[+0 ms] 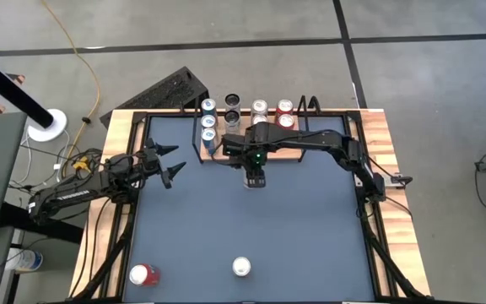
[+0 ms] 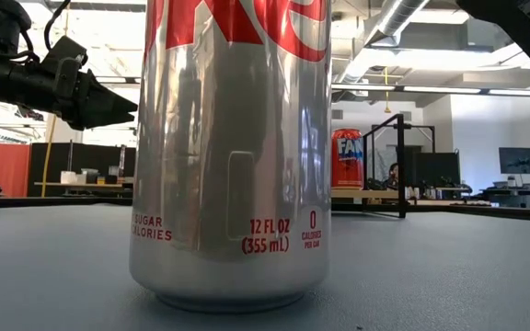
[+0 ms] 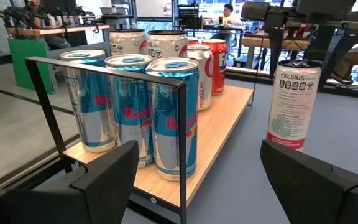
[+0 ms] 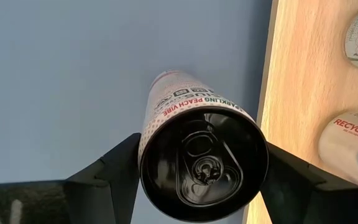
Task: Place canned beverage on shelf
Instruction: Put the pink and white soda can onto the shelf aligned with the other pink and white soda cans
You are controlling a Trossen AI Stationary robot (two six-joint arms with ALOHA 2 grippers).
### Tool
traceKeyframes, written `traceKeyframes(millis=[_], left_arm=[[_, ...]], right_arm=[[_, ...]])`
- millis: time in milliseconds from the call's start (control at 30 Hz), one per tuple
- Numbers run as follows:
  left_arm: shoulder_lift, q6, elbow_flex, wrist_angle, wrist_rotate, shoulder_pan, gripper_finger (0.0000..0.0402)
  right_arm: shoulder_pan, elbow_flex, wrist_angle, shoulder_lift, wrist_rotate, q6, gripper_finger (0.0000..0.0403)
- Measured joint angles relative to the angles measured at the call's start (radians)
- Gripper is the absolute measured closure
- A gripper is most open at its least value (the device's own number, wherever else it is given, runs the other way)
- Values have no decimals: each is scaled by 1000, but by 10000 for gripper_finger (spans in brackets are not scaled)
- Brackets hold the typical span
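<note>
While left jaws gape empty, right jaws clasp the Celsius can (image 4: 201, 146).

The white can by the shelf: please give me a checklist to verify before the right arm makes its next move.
1. Right gripper around the white can: ok, one finger on each side.
2. Firm grip: cannot tell, contact with the fingers is not clear.
3. Can upright: ok.
4. Free place on the shelf: ok, bare wood at the near edge beside the red cans.
5. Left gripper out of the way: ok, open, off to the side.
6. Other cans on the shelf standing: ok.
</note>
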Motion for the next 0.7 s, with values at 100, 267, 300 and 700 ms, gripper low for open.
traceKeyframes(millis=[100, 267, 300, 700], left_arm=[[0, 0, 0, 0, 0, 0, 74], [0, 0, 0, 0, 0, 0, 74], [0, 0, 0, 0, 0, 0, 74], [0, 0, 0, 0, 0, 0, 74]], right_arm=[[0, 0, 6, 0, 0, 30, 131], [0, 0, 30, 0, 0, 81, 131], [0, 0, 30, 0, 0, 87, 131], [0, 0, 23, -2, 1, 126, 106]])
